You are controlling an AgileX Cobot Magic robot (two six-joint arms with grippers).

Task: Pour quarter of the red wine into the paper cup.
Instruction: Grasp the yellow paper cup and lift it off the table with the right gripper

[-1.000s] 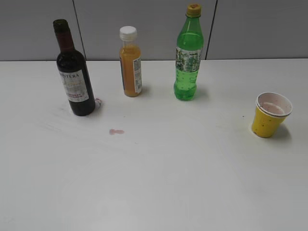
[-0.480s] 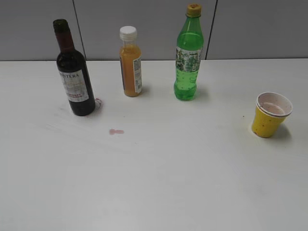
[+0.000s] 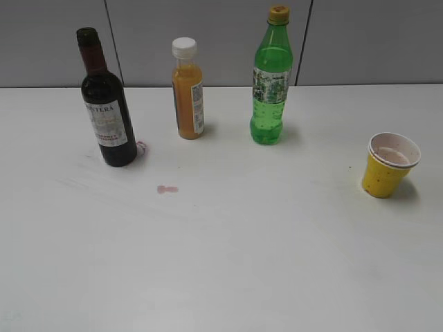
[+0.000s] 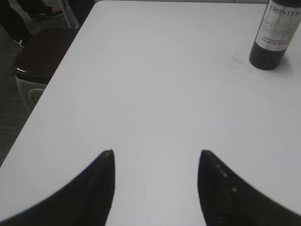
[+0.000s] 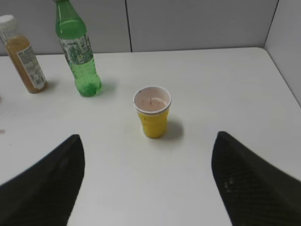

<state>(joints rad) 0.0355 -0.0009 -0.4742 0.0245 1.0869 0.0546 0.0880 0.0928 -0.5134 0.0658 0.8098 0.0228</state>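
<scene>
**Bottle ahead-right of the left gripper, cup dead ahead of the right**

The left gripper (image 4: pixel 155 157) is spread wide and empty; the red wine (image 4: pixel 276 35) stands upright, well ahead and to its right. The right gripper (image 5: pixel 148 141), also agape and empty, faces the paper cup (image 5: pixel 152 111) straight ahead, so I judge the left arm should fetch the bottle.

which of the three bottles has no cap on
The wine bottle, far left in the exterior view: its dark neck ends in an open mouth. The juice bottle has a white cap, the green bottle a yellow one.
</scene>
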